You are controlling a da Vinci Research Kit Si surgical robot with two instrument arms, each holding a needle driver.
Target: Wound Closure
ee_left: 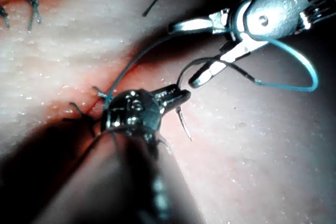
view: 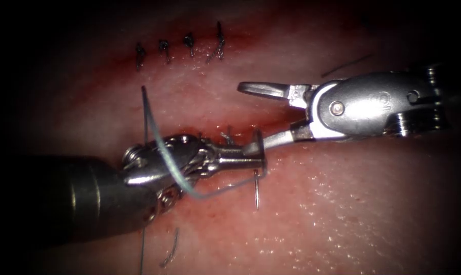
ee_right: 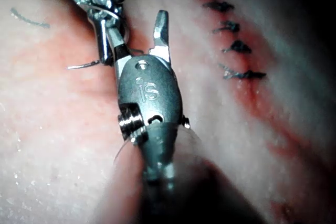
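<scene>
Clearly left hand [view: 258,153] clamping needle [view: 257,191], right hand [view: 271,114] agape beside it

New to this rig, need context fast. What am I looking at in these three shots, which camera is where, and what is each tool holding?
It is a surgical practice robot stitching a cut in pork belly, the tissue. The wide picture is from a scope above and in front; the other two are from small cameras looking down each arm's shaft.

The left tool comes in from the picture's left. Its jaws are shut on the curved needle, and the needle's free end hangs just off the tissue, not in it. Blue thread loops over that tool.

The right tool has its jaws wide open and holds nothing; its lower jaw reaches toward the needle.

Higher up, four finished stitches sit in a row, with cut thread ends nearby.
</scene>
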